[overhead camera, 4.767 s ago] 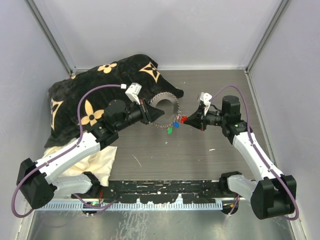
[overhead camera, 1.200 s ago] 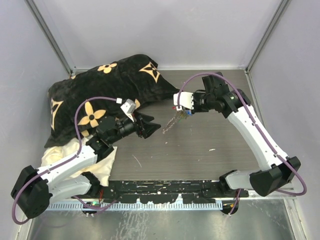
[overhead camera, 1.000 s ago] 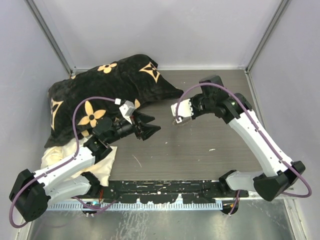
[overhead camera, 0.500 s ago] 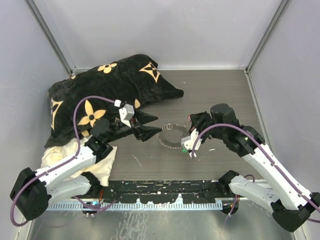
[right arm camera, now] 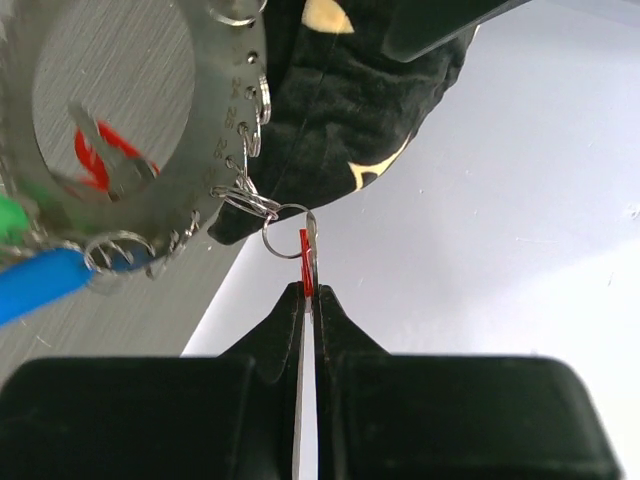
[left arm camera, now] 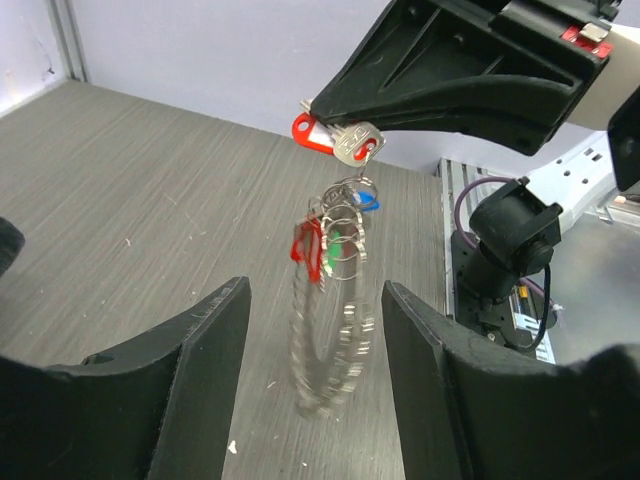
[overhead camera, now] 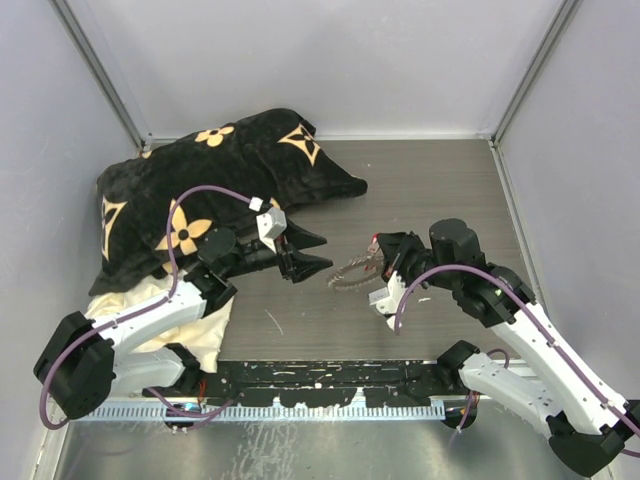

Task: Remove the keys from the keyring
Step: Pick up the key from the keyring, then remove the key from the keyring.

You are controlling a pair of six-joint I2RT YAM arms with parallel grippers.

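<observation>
My right gripper point(right arm camera: 307, 290) is shut on a red-headed key point(right arm camera: 306, 262). That key hangs by a small ring from the keyring point(right arm camera: 200, 130), a silvery toothed loop. Blue point(right arm camera: 40, 285), green point(right arm camera: 10, 215) and red point(right arm camera: 100, 150) key heads dangle from the loop. From above, the right gripper point(overhead camera: 378, 256) holds the keyring point(overhead camera: 350, 274) over the table middle, and my left gripper point(overhead camera: 312, 262) points at it from the left. In the left wrist view the blurred keyring point(left arm camera: 325, 340) hangs just ahead of my open left gripper point(left arm camera: 315, 292), untouched, under the pinched red key point(left arm camera: 325, 135).
A black pillow with tan flower prints point(overhead camera: 220, 170) lies at the back left, over a cream cloth point(overhead camera: 190, 320). Grey walls enclose the table on three sides. A black rail point(overhead camera: 320, 385) with the arm bases runs along the near edge.
The right arm rose a little and turned its wrist, carrying the keyring by the red key. The left gripper advanced right toward the ring, jaws now open.
</observation>
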